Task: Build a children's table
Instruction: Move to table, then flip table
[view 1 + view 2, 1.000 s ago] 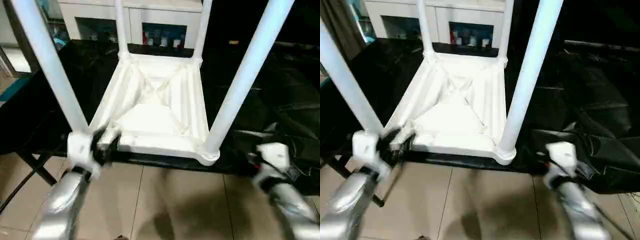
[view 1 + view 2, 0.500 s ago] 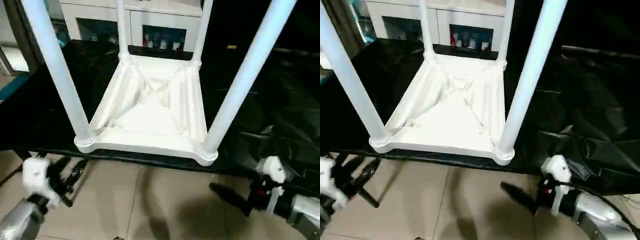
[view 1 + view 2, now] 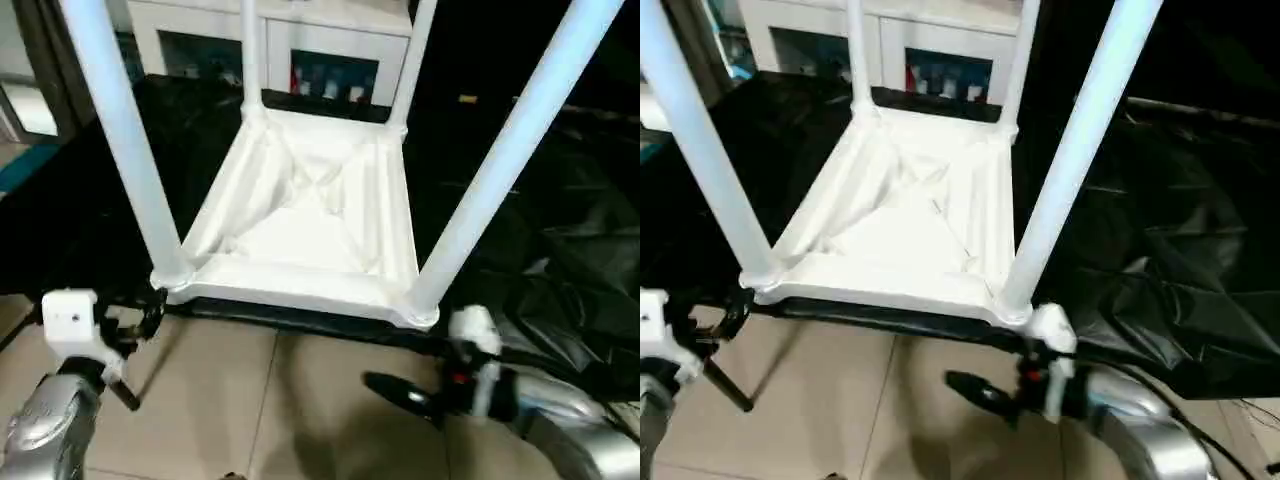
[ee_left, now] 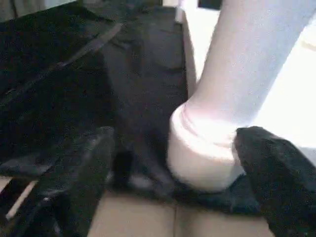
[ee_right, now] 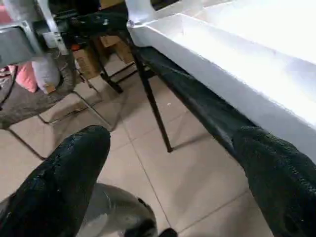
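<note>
The children's table [image 3: 300, 220] lies upside down on the black-sheeted table, all white, its four tube legs standing up from the corner sockets. The near left leg [image 3: 125, 150] and near right leg [image 3: 500, 170] rise past the picture's top. My left gripper [image 3: 145, 312] is at the near left corner socket [image 4: 202, 158]. It is open, one black finger [image 4: 84, 168] on each side of the socket and apart from it. My right gripper [image 3: 400, 392] is open with nothing in it. It points left over the floor, just below the table's near right corner.
The black-sheeted table [image 3: 560, 230] carries the work; its front edge runs just under the white top, and its sheet is crumpled on the right. A white cabinet [image 3: 330, 40] with glass doors stands behind. Tiled floor [image 3: 300, 420] lies below my arms.
My left gripper let go of the near left corner, dropped away, and is now lower beside it with wider fingers. My right arm swung left, under the near right corner.
</note>
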You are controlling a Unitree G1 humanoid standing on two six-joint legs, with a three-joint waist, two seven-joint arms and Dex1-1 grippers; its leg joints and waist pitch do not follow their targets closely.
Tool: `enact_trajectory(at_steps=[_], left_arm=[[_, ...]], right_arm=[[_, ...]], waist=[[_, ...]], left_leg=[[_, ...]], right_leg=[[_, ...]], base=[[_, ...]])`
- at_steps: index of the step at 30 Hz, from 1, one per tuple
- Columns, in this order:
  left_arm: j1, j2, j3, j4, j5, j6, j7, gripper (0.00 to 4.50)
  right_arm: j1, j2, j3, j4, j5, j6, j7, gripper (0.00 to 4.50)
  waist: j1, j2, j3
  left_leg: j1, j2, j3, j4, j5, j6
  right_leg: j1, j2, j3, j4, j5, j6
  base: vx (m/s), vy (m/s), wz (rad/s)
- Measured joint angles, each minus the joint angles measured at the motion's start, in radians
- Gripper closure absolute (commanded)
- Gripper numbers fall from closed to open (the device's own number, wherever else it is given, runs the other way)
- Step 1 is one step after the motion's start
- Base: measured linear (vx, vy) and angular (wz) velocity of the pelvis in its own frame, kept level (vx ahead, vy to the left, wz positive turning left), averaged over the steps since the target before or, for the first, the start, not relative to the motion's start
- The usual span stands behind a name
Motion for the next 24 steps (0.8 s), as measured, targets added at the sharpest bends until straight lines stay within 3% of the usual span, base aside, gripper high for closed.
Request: enact_trajectory(at_steps=[5,8,13,14,17,20,24], left_arm=[[-0.102,-0.014,-0.030,0.064,0.018,-0.005,0.012,0.05],[-0.166,-0.022,-0.038,0.124,0.022,-0.020,0.016,0.05],[-0.227,-0.027,-0.050,0.164,0.027,-0.038,0.014,0.05],[-0.231,-0.029,-0.054,0.166,0.026,-0.038,0.015,0.32],[-0.238,-0.042,-0.059,0.186,0.028,-0.028,0.025,0.40],[-0.256,-0.059,-0.075,0.203,0.031,-0.006,0.039,0.86],[-0.266,-0.063,-0.084,0.198,0.041,0.018,0.057,1.07]], right_arm=[[-0.066,0.027,0.019,0.041,-0.016,-0.008,-0.002,0.00],[-0.077,0.044,0.028,0.074,-0.021,-0.013,-0.003,0.00],[-0.112,0.061,0.055,0.111,-0.041,-0.032,0.001,0.00],[-0.116,0.062,0.055,0.114,-0.043,-0.038,0.003,0.00],[-0.140,0.072,0.055,0.143,-0.050,-0.052,0.007,0.00],[-0.153,0.082,0.054,0.161,-0.052,-0.068,0.007,0.00],[-0.167,0.084,0.052,0.161,-0.047,-0.072,0.021,0.00]], waist=[[0.016,-0.008,-0.004],[0.026,-0.008,-0.003],[0.025,-0.003,-0.001],[0.025,-0.003,-0.001],[0.025,-0.002,0.000],[0.028,0.001,0.002],[0.035,0.008,0.005]], left_leg=[[0.000,0.000,0.000,0.000,0.000,0.000],[0.000,0.000,0.000,0.000,0.001,-0.001],[0.000,0.000,0.000,0.000,0.003,-0.002],[0.000,0.000,0.000,0.000,0.003,-0.002],[0.000,0.000,0.000,0.000,0.004,-0.003],[0.000,0.000,0.000,0.000,0.004,-0.002],[0.000,0.000,0.000,0.000,0.005,-0.002]], right_leg=[[0.000,0.000,0.000,0.000,0.001,0.000],[0.000,0.000,0.000,0.000,0.001,0.001],[0.000,0.000,0.000,0.001,0.003,0.001],[0.000,0.000,0.000,0.001,0.003,0.001],[0.000,0.000,0.000,0.002,0.003,0.000],[-0.001,0.000,-0.001,0.002,0.003,0.000],[-0.001,0.000,-0.001,0.002,0.003,0.000]], base=[[0.000,0.000,0.00],[0.000,0.000,0.00],[0.000,0.000,0.00],[0.000,0.000,0.00],[0.000,0.000,0.00],[0.000,0.000,0.00],[0.000,0.000,0.00]])
